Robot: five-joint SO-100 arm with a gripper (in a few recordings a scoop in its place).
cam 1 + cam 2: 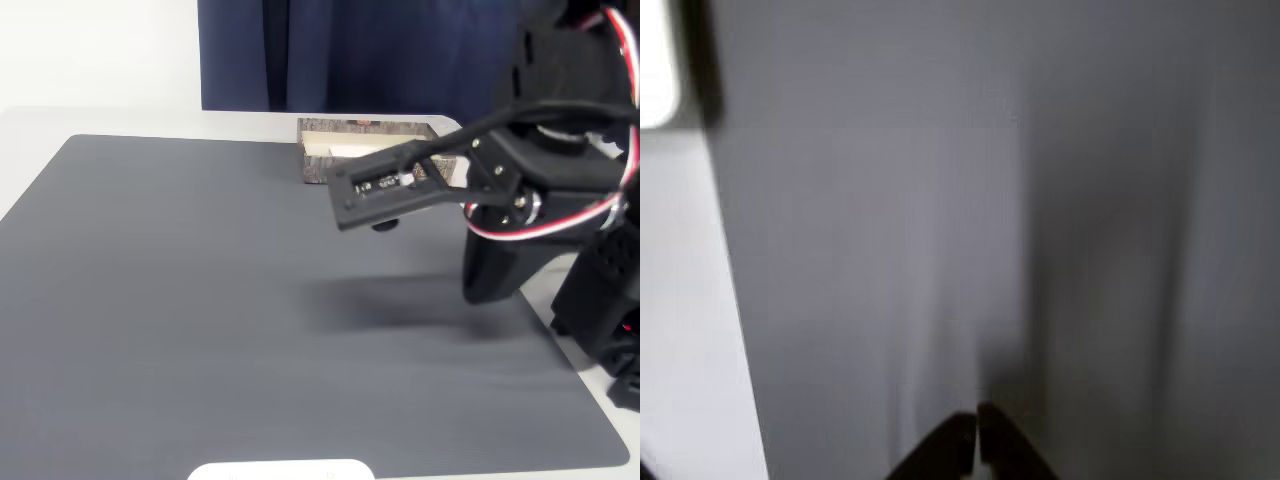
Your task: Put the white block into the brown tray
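Presently the arm reached leftward above the grey mat [200,300], jaws [977,432] closed, empty; one brown tray [318,128] behind.

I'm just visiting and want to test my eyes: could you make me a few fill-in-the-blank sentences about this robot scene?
1. The mat is ___ in colour.
2. The gripper, fingertips together in the wrist view, holds ___.
3. In the fixed view a ___ curtain hangs behind the table.
4. The brown ___ sits at the mat's far edge.
Missing words: grey; nothing; blue; tray.
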